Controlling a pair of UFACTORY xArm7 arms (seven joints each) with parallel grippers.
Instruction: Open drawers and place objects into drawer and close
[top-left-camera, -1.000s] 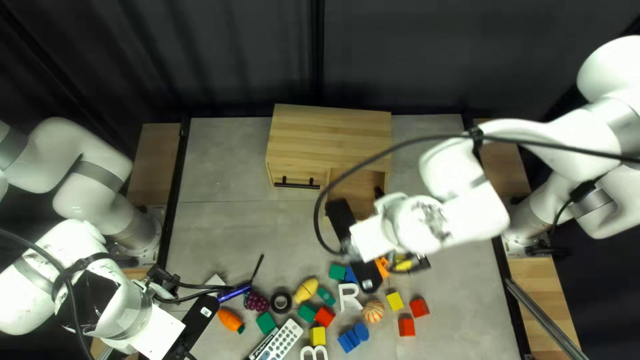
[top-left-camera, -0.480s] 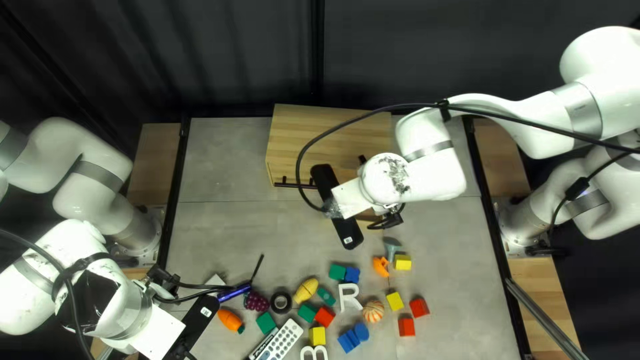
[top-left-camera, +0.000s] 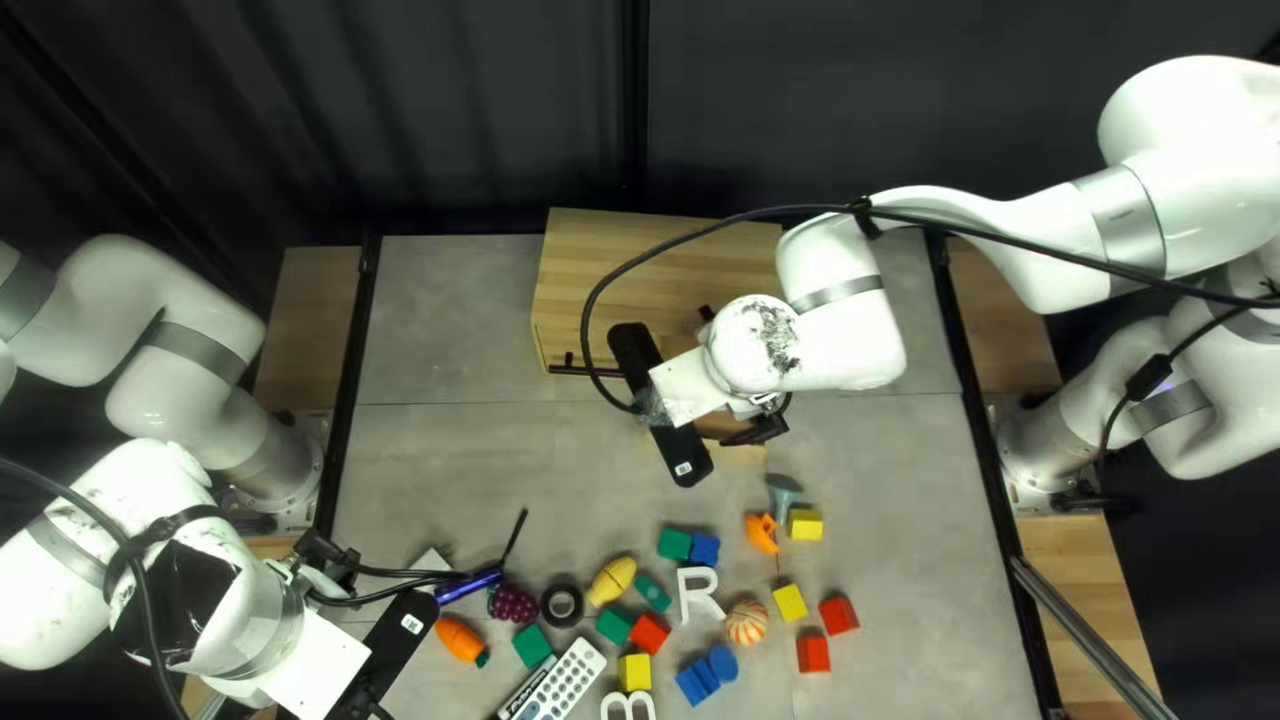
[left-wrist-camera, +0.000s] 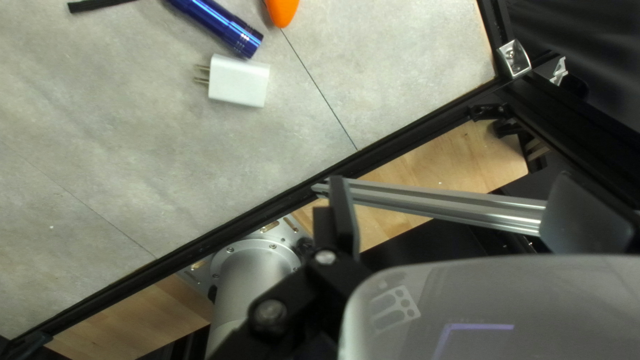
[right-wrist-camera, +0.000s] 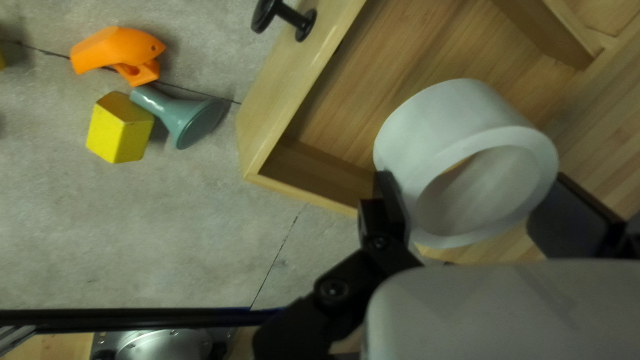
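The right gripper (top-left-camera: 760,427) grasps a wide, hollow white ring (right-wrist-camera: 427,127), its two black fingers pressing the outer wall from opposite sides. The ring is tilted, its round opening showing, and it overlaps the inside and one side wall of an open, pale wooden drawer (right-wrist-camera: 280,100) in the right wrist view. The drawer juts from the right part of a light wooden cabinet (top-left-camera: 587,267) that stands by the far edge of the grey, stone-look worktop (top-left-camera: 440,320); to the left, the cabinet's front carries a long black bar handle (top-left-camera: 574,370).

The left gripper (top-left-camera: 324,554) is by the worktop's left edge, toward the near-left corner. Its fingers are released and wide apart, with nothing between them.

Nearer than the drawer lie an orange plastic piece (right-wrist-camera: 117,50), a grey-green funnel-shaped piece (right-wrist-camera: 180,117) and a yellow block (right-wrist-camera: 120,130), the last two close together. Toward the near edge are a yellow toy lemon (top-left-camera: 614,580), a purple bunch of toy grapes (top-left-camera: 512,603), a black ring-shaped piece (top-left-camera: 550,604), an orange toy carrot (top-left-camera: 462,642), a white remote control (top-left-camera: 571,676) and three red blocks (top-left-camera: 838,615). A blue metallic cylinder (left-wrist-camera: 220,27) lies near a white plug adapter (left-wrist-camera: 238,80) toward the left edge.
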